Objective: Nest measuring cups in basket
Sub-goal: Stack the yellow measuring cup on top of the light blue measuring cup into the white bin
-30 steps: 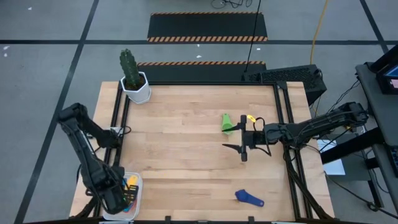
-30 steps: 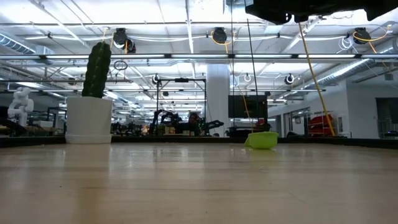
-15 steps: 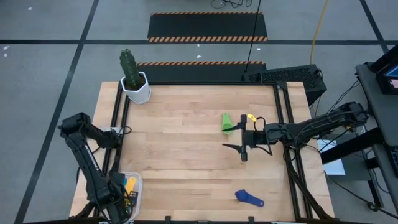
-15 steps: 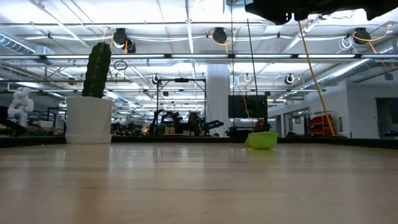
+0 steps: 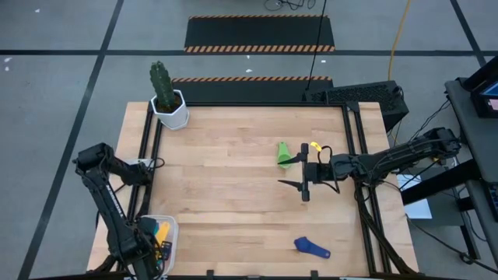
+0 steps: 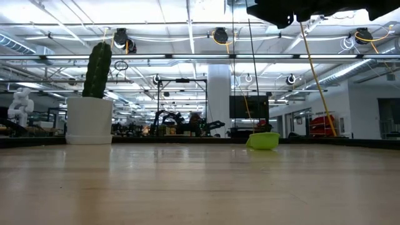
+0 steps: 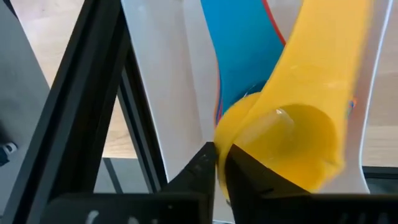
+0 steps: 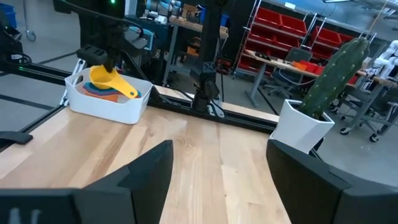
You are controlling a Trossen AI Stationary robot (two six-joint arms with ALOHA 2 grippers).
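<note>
Left hand [image 5: 152, 250], narrowly parted, has lowered toward the basket [image 5: 173, 230]; 2 cups outside

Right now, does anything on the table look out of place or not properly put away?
Yes. The green cup sits upright mid-table, and the dark blue cup lies alone near the front edge, both far from the basket. In the basket, the yellow cup sits tilted on the stack, its handle within the rim.

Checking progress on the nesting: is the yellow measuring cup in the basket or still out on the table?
In. The yellow measuring cup sits atop the other cups inside the basket.
</note>
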